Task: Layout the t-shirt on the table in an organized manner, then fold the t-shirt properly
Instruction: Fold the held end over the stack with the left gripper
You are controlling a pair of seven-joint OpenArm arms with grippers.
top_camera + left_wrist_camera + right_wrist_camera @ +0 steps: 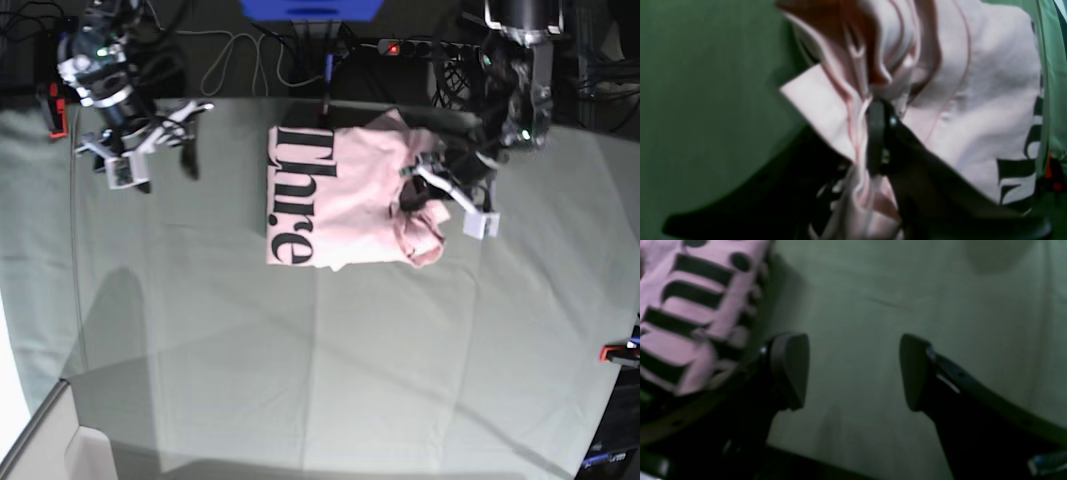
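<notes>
The pale pink t-shirt [340, 200] lies on the table [300, 350] toward its far middle, black lettering up at its left side, its right part bunched into folds. My left gripper [415, 195] sits on that bunched part. In the left wrist view the left gripper [872, 110] is shut on a ridge of pink folds of the t-shirt [973, 100]. My right gripper [160, 150] hovers over bare cloth at the far left, apart from the shirt. The right wrist view shows this gripper [853, 373] open with nothing between its fingers, and lettered t-shirt fabric [690, 306] at the upper left.
Red clamps hold the table cover at the far left edge [55, 110] and the right edge [615, 352]. Cables and a power strip [410, 47] lie beyond the far edge. A pale box corner [80, 450] shows at the near left.
</notes>
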